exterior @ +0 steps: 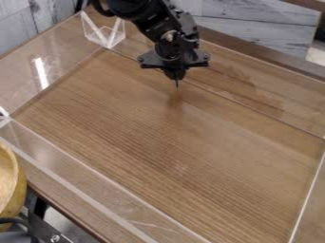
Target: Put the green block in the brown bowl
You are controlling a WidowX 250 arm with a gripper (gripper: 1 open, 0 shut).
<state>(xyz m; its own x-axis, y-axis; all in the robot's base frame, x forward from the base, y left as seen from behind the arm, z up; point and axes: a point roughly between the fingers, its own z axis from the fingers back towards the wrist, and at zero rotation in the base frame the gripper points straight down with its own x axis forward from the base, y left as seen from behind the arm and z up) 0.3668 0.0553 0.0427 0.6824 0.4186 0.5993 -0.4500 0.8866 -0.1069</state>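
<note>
My black gripper point(176, 80) hangs over the far middle of the wooden tabletop, its fingers pressed together into one narrow point. I see nothing between them. The green block does not show anywhere in this view. Only a slice of the brown bowl point(8, 186) is visible, a tan wooden rim at the lower left edge, outside the clear wall and far from the gripper.
Low clear plastic walls point(76, 185) fence the wooden table point(178, 152) on all sides. A clear plastic piece point(102, 32) stands at the far left corner. A pale panelled wall lies behind.
</note>
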